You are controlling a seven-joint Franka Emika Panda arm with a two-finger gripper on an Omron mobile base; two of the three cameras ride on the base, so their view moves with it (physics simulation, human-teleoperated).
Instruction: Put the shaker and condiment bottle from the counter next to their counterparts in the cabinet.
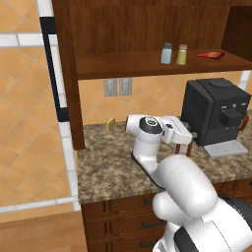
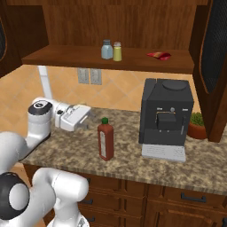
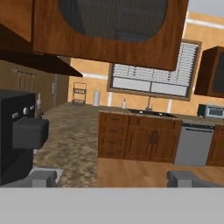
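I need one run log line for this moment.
shaker: on cabinet shelf beside yellow-green shaker | condiment bottle: upright on counter | gripper: open, empty

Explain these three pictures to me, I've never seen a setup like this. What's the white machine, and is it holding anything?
It's a rendered kitchen with a white robot arm on a base that can drive. Two pictures come from cameras on that base, behind the arm to its left and right. The third looks out from the hand itself, across the room. On the counter stand a tall red bottle and a black coffee machine. On the cabinet shelf above sit a blue shaker, a yellow-green shaker and a flat red bottle. The jaws stand open near the tall bottle and hold nothing.
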